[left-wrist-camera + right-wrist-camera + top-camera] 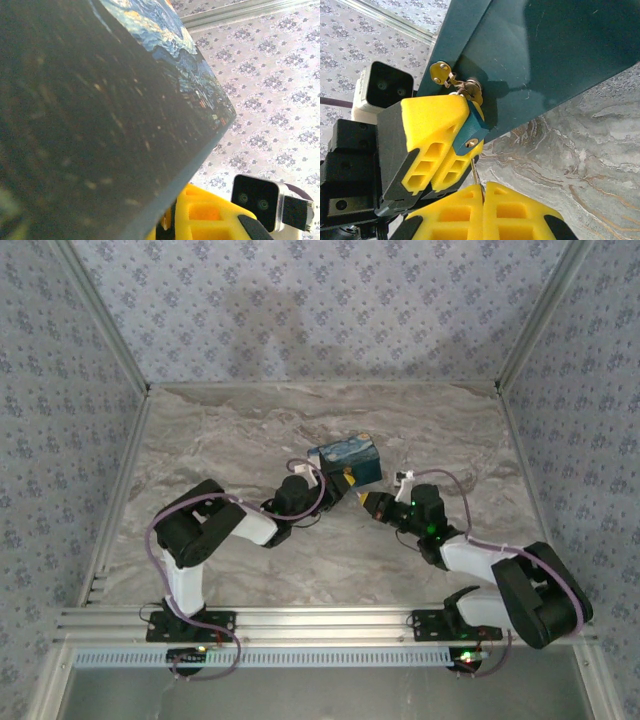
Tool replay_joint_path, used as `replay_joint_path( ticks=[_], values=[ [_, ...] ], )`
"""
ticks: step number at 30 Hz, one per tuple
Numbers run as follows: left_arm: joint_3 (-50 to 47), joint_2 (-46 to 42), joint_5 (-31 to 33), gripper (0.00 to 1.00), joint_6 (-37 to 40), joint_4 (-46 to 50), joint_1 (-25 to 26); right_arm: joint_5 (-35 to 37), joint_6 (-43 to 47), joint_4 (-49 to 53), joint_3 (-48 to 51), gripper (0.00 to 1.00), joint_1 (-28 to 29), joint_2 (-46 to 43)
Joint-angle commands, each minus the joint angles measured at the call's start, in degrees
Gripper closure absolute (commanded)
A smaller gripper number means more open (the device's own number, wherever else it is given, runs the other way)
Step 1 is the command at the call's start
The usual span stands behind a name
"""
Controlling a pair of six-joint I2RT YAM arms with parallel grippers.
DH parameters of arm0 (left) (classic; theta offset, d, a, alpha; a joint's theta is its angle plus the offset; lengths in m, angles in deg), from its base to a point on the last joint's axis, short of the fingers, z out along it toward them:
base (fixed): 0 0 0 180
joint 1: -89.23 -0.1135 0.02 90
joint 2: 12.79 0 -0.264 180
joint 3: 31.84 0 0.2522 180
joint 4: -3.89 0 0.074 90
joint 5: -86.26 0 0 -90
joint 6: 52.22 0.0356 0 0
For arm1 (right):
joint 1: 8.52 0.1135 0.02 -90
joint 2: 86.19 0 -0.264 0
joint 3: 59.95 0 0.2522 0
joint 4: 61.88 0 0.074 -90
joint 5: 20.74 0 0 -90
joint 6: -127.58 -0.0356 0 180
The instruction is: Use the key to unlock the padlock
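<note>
Right wrist view, nearest: right fingers (497,205) pressed together on the thin key (476,175), its blade pointing up toward the padlock (471,129), not yet in it; key head hidden. Padlock small, dark blue, brass spot at its lower end, clamped in the left fingers (432,135) above the bench (580,150), against the metal hasp (465,90) on the box (530,60). Shackle mostly hidden. Top view: arms meet mid-bench at the box's near side; padlock hard to make out. Left wrist view: starry print, close and blurred.
</note>
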Motion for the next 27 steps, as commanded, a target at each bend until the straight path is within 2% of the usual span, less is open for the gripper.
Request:
replay_joint_path(
  ticks=[1, 18, 27],
  values=[
    [1.4, -1.6, -1.0, 1.0, -1.0, -5.8, -0.2, 0.6, -0.4, -2.0, -2.3, 1.0, 0.3, 1.0],
    [3.2, 1.0, -2.1, 1.0, -2.2, -7.5, 1.0, 0.8, -3.2, -6.2, -3.6, 1.0, -0.6, 4.2],
    [4.1, 2.5, -2.4, 1.0, -3.3, -10.8, 1.8, 0.7, -15.9, -16.2, -3.2, 1.0, -1.2, 9.4]
  ],
)
